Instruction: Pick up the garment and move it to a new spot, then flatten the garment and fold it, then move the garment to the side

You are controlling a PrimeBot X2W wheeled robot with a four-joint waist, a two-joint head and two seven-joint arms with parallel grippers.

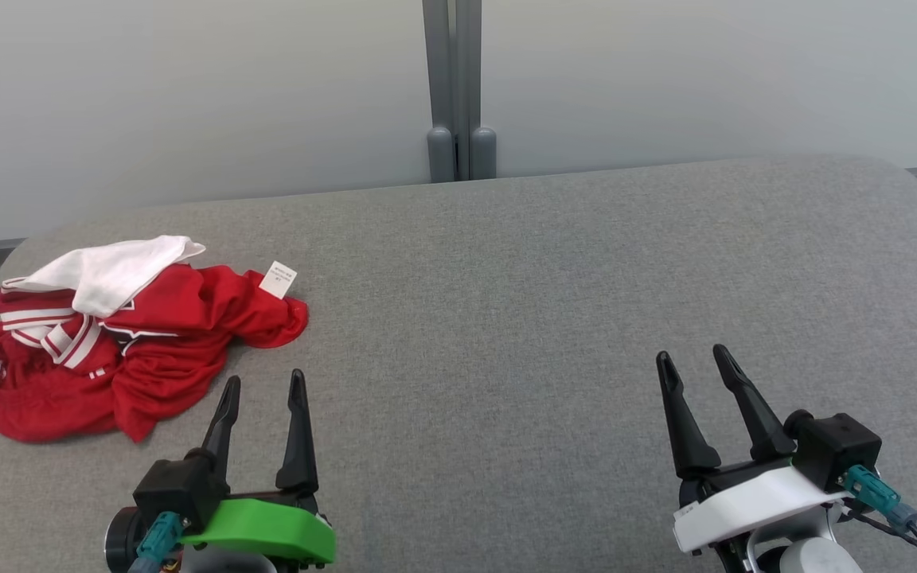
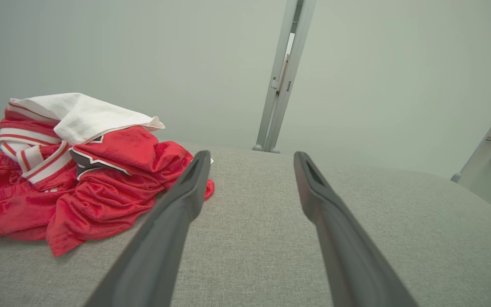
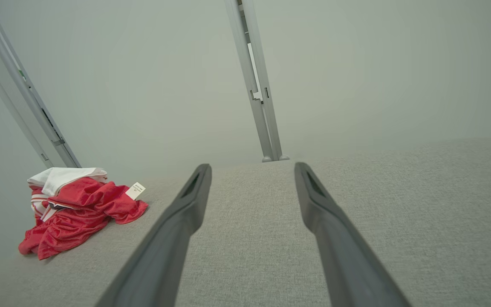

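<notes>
Left hand (image 1: pixel 265 376) and right hand (image 1: pixel 692 352) spread, empty, apart from garment (image 1: pixel 172 350)

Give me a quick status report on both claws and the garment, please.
Left claw open, empty, just short of crumpled red-and-white mesh jersey. Right claw open, empty, over grey fabric surface. Jersey heaped far left, ungripped. Nothing in the way.

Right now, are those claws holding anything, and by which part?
Nothing is held: the left claw and right claw are open; the red garment lies crumpled apart from both.
</notes>
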